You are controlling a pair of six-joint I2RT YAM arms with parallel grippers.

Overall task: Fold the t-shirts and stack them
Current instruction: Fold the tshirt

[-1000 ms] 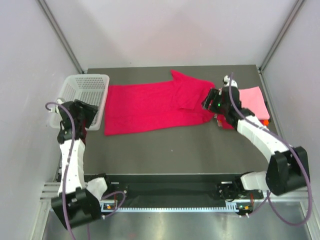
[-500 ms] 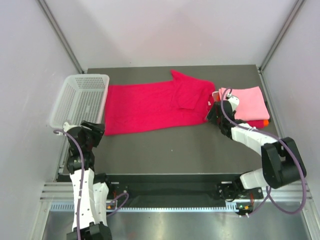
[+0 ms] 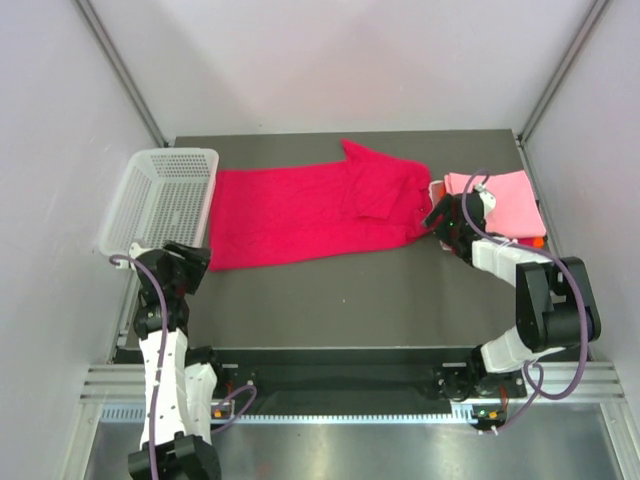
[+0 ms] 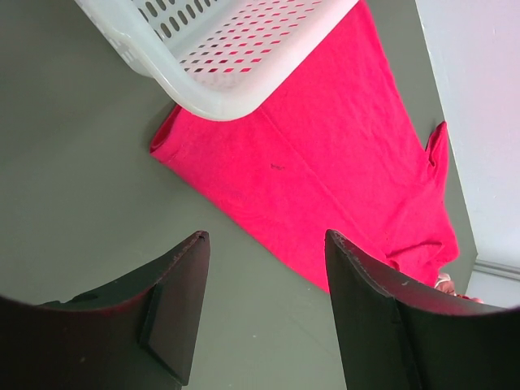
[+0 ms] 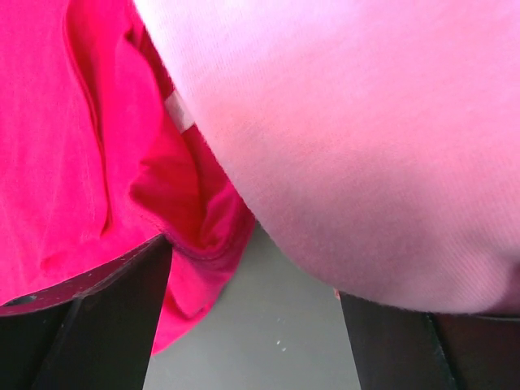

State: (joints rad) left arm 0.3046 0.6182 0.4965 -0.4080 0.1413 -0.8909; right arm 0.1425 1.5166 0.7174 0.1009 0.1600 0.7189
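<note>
The crimson-magenta t-shirt (image 3: 310, 210) lies spread flat across the back of the table, with one sleeve folded in over its body. It also shows in the left wrist view (image 4: 341, 162) and the right wrist view (image 5: 65, 146). A folded light pink t-shirt (image 3: 500, 198) tops a stack at the right, and red and orange edges (image 3: 530, 243) show beneath it. My right gripper (image 3: 436, 214) is low between the crimson shirt's right edge and the pink shirt (image 5: 366, 146), and it (image 5: 253, 268) is open and empty. My left gripper (image 3: 193, 257) is open and empty (image 4: 264, 244) over bare table near the shirt's lower left corner.
A white perforated basket (image 3: 160, 195) stands at the back left, its corner over the crimson shirt's left end (image 4: 227, 49). Grey walls enclose the table on three sides. The dark table surface (image 3: 350, 300) lies in front of the shirt.
My left arm dropped a little beside the basket's front corner, then stayed. My right gripper lowered from the crimson shirt's collar and shifted right toward the pink stack.
</note>
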